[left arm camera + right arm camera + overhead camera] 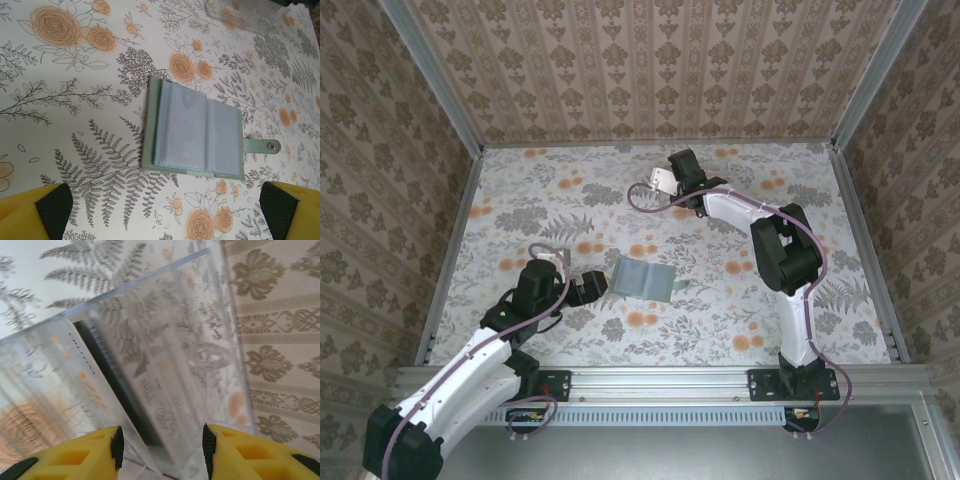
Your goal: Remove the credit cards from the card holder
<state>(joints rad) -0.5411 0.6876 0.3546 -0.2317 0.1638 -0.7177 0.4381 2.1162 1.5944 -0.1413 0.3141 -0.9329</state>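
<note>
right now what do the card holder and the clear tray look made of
The card holder has a soft grey-green cover, matte, probably faux leather or fabric, with a shiny metal-looking snap on its strap. Its inner sleeves look like pale, faintly glossy plastic film. The tray looks like hard clear plastic, maybe acrylic: glossy, and the fern print shows through its walls.

Bare table (520, 190) is lying open all round the holder (192, 132), and the way to it from the left gripper (165, 207), hanging wide-jawed just beside it, is staying unblocked. The tray (165, 340) is blocking the path straight ahead of the right gripper (162, 445), while the walls (650, 70) are closing in the table's far end and sides.
</note>
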